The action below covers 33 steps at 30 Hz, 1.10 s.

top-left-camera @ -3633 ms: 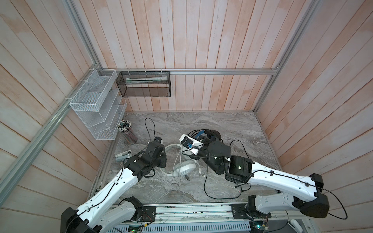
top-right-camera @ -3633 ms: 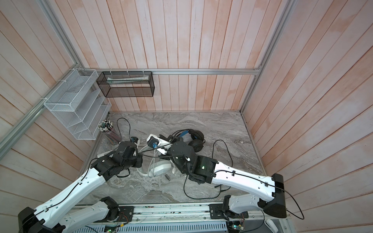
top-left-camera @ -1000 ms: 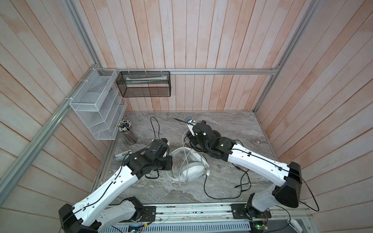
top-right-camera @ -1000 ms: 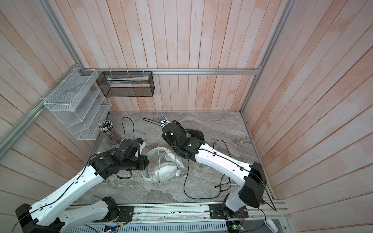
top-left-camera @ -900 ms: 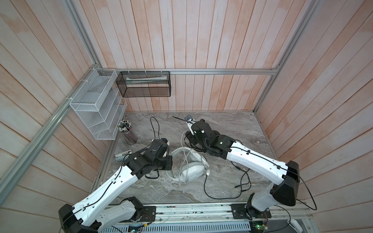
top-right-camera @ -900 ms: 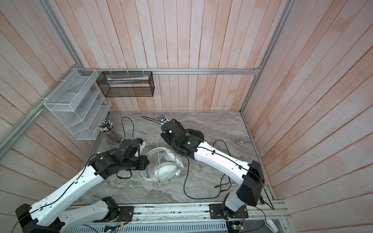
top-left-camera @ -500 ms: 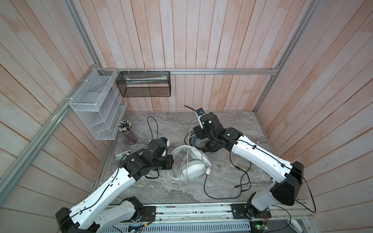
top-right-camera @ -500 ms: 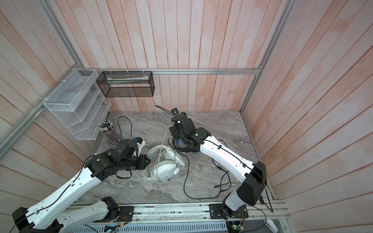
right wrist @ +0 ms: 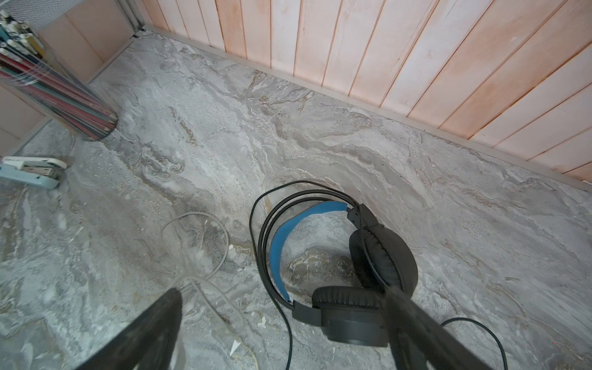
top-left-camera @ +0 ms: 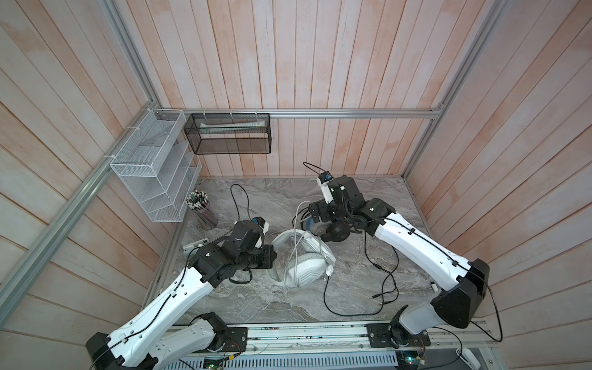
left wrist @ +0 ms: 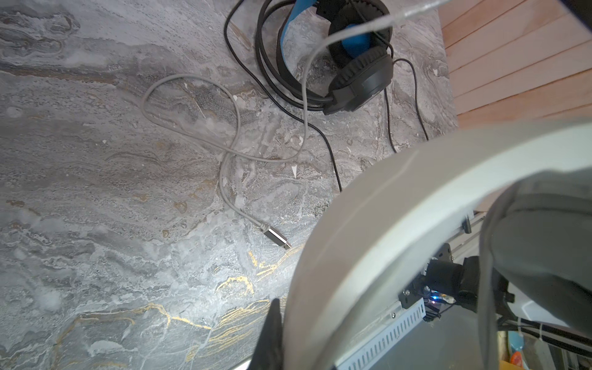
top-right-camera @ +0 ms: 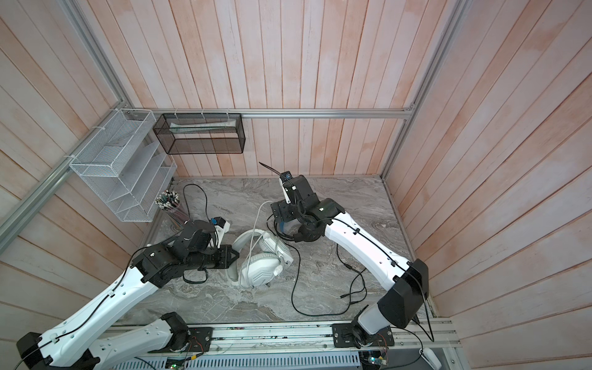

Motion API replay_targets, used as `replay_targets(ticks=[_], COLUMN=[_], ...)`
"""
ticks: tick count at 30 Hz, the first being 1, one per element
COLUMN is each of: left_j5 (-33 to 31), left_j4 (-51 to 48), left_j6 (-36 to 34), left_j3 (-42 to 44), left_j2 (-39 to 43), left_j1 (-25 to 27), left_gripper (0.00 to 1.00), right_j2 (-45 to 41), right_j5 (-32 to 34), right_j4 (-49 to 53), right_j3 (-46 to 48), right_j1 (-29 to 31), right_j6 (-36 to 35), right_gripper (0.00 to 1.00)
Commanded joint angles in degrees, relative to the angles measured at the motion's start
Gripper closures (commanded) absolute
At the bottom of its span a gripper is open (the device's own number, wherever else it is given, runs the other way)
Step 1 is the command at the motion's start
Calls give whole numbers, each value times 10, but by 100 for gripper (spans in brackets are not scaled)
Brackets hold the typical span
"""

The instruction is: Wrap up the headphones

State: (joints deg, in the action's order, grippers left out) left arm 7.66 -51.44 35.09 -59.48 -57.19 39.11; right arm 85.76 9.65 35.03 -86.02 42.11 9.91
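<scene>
Above the grey marbled tabletop (top-left-camera: pixel 224 307), the white over-ear headset (top-left-camera: pixel 306 267) is held up near the middle. Its broad headband meets the left gripper (top-left-camera: pixel 271 256), whose jaws are clamped tight on that band. The headset's pale grey-white cable (left wrist: pixel 224 150) loops over the table and ends in a metal USB plug (left wrist: pixel 277 237) that lies free.

The black over-ear headset with a blue-lined headband (right wrist: pixel 368 288) lies on its side just behind the white one, directly below the right gripper (right wrist: pixel 283 290). That claw hangs above it with its fingers spread wide and grips nothing. The pale cable passes close by one finger; whether it touches cannot be told. The black cable (top-left-camera: pixel 352 288) trails loose toward the front edge.
</scene>
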Motion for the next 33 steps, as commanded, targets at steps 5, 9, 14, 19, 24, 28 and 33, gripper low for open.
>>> replay_targets(ticks=[5, 9, 14, 19, 24, 28, 33], left_j5=[1, -3, -59, -97, -83, -67, -52], left_j4=[38, 33, 13, 2, -9, -36, -84], left_j6=[22, 24, 44, 66, 43, 1, -36], left_j3=[-28, -25, -20, -19, -20, -40, -81], left_j2=[23, 22, 14, 8, -10, -6, 6], left_j1=[-21, -32, -34, -35, -35, -35, -35], left_gripper=[100, 100, 100, 100, 100, 100, 100], right_j2=[-29, -59, -138, -213, -297, -332, -404], right_j5=[10, 66, 38, -49, -84, 19, 39], right_j4=[78, 84, 42, -6, -78, -97, -240], right_j3=[29, 41, 24, 25, 95, 172, 315], right_j1=[-1, -1, -1, 7, 24, 20, 6], right_j6=[1, 4, 0, 31, 39, 21, 42], right_gripper=[1, 1, 3, 14, 12, 8, 0])
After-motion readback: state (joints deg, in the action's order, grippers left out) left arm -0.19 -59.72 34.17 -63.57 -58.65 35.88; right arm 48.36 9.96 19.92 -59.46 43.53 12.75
